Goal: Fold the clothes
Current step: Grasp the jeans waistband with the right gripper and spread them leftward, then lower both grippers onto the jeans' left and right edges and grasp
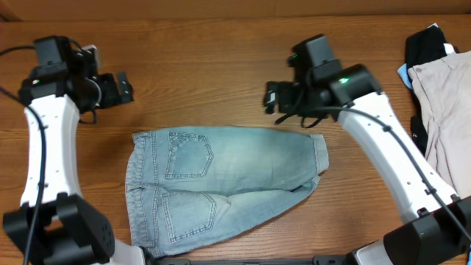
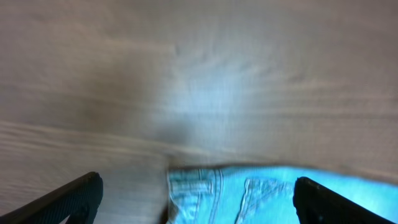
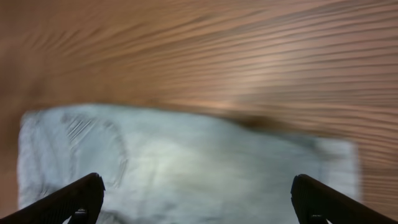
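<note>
**Wood table: jeans flat, both grippers spread**

Brown wood-grain table [image 1: 221, 51] carried all items. Nearest the robot's side, the jeans [image 1: 221, 169] lay flat at table centre. The waistband pointed toward the robot's left, the back pockets [image 1: 188, 154] faced up, and the cuffed hem [image 1: 320, 154] pointed right. One denim layer overlapped another along the near edge.

Beyond the jeans' far-left corner, the left gripper [image 1: 128, 88] hung over bare wood, apart from the cloth. Its wrist view showed dark fingers [image 2: 71, 199] set wide apart at the lower corners, with the waistband corner below and between them. Both wrist views were blurred.

The right gripper [image 1: 270, 99] sat just beyond the jeans' far edge, toward the hem end. Its fingers [image 3: 68, 199] likewise stood wide apart, with pale denim filling the lower frame. It was not in contact with the cloth.

At the table's right edge lay beige trousers [image 1: 445, 110]. Farthest back, a black garment [image 1: 427, 44] lay beside them.
</note>
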Controlling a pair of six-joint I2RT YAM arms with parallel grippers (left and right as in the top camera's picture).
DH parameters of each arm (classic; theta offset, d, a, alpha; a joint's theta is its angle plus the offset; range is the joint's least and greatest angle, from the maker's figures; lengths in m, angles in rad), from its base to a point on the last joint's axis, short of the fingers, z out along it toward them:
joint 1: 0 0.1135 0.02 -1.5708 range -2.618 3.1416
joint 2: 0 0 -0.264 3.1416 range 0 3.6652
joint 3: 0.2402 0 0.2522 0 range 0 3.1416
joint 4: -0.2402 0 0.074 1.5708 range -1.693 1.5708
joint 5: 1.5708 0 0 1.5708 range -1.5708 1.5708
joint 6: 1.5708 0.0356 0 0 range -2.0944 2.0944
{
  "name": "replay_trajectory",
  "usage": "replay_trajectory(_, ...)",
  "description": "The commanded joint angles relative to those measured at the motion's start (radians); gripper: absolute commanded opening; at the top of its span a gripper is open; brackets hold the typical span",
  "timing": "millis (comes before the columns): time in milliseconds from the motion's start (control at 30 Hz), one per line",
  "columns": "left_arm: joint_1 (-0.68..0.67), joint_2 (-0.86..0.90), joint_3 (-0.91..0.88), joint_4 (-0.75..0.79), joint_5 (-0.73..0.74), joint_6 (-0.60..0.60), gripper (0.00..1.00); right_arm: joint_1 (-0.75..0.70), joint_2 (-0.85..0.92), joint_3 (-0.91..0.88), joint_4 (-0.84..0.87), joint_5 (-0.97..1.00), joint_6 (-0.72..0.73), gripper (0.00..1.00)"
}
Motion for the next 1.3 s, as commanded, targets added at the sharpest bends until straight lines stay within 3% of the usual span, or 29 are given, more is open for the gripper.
replay_trajectory(0, -0.009, 0.072, 0.016, -0.034, 0.002, 0.027, 1.00, -0.059, -0.027, 0.004, -0.011, 0.021, -0.031, 1.00)
replay_trajectory(400, -0.010, 0.314, 0.016, -0.044, 0.045, 0.115, 0.96, -0.097, -0.021, 0.003, -0.026, 0.090, -0.105, 0.95)
replay_trajectory(733, -0.034, 0.325, 0.016, -0.106, 0.048, 0.123, 0.77, -0.114, -0.017, -0.069, -0.005, 0.130, -0.104, 0.93)
replay_trajectory(1067, -0.072, 0.325, 0.013, -0.169, 0.045, 0.115, 0.69, -0.158, -0.017, -0.182, 0.065, 0.130, -0.097, 0.89)
replay_trajectory(1267, -0.099, 0.325, -0.004, -0.187, -0.013, 0.040, 0.70, -0.158, -0.017, -0.217, 0.086, 0.130, -0.097, 0.89)
